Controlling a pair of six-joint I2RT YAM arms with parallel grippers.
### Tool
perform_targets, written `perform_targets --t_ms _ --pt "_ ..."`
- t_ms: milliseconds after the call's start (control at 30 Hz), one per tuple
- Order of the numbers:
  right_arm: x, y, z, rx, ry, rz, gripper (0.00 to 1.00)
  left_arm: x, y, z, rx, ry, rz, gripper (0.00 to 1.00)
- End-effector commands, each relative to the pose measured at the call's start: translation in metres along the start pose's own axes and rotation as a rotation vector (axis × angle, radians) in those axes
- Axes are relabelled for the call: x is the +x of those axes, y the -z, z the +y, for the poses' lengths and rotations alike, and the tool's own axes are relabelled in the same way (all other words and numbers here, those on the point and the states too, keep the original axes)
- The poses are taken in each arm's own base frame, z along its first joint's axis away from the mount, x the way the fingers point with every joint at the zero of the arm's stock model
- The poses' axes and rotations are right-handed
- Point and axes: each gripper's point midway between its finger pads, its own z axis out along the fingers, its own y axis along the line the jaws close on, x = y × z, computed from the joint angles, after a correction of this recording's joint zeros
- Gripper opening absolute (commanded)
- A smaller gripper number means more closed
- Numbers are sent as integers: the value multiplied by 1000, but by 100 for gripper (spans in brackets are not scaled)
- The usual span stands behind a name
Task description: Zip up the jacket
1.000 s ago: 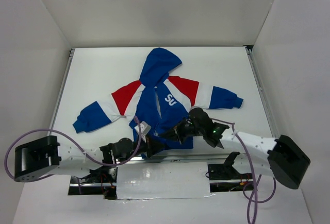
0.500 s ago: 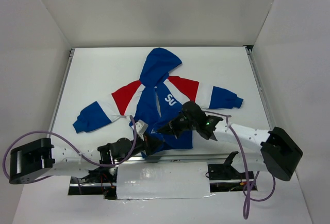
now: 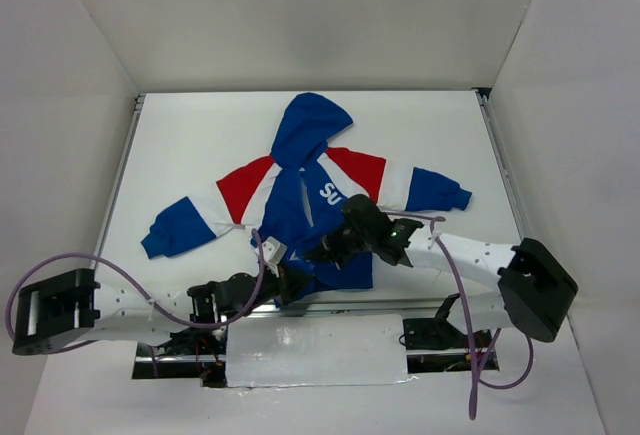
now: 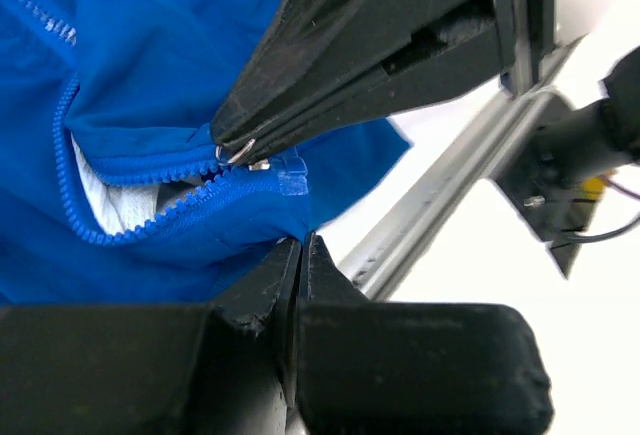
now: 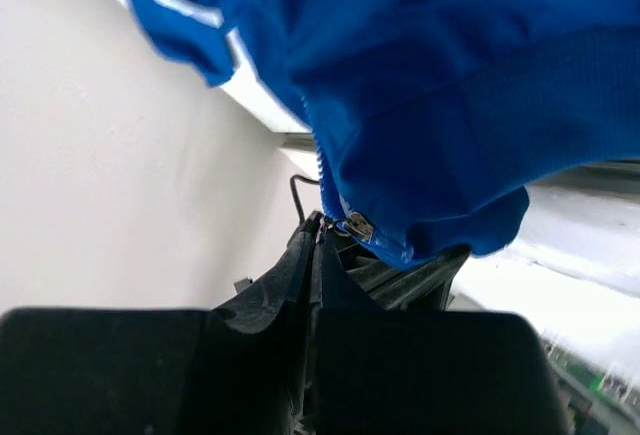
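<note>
Pinching what are we, with our right gripper (image 3: 314, 252)?
We are nipping the zipper pull (image 4: 240, 152); our left gripper (image 3: 287, 278) is clamping the hem (image 4: 180, 255) of the jacket (image 3: 300, 155), which is lying mid-bench, hem at the near edge.

**Top view.** A white counter (image 3: 200, 135), matte and flat, is enclosed by three plain white panels: a back wall (image 3: 300, 15), a left wall (image 3: 60, 125) and a right wall (image 3: 580, 125). Both side walls lean outward toward the camera. A thin metal left rail (image 3: 117, 180) borders one side of the counter and a matching right rail (image 3: 508, 180) borders the other, and both run from the near edge to the back wall. A silvery near rail (image 3: 400, 302) closes off the front edge. Just below it lies a crinkled reflective sheet (image 3: 315, 350), roughly rectangular.

**Left wrist view.** The near rail crosses the picture diagonally as a grooved metal strip.
</note>
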Motion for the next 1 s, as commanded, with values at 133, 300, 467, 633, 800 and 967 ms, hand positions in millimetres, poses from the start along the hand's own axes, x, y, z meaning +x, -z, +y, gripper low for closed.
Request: perform_targets --t_ms 133,300,467,633,800,967 --pt "-33 44 65 -443 53 -291 0 26 39 -32 116 43 189 0" --pt "-5 28 17 -393 92 -194 0 -4 52 -21 49 74 97 0" --pt "25 21 4 -380 134 -103 0 -11 58 -12 -16 80 97 3" --pt "40 22 11 -397 162 -102 0 0 59 -12 -37 89 160 38" --pt "48 16 8 -377 160 -103 0 -12 60 -19 -3 157 106 66" --pt "52 13 5 -369 159 -93 0 -37 62 -28 47 246 -10 76"
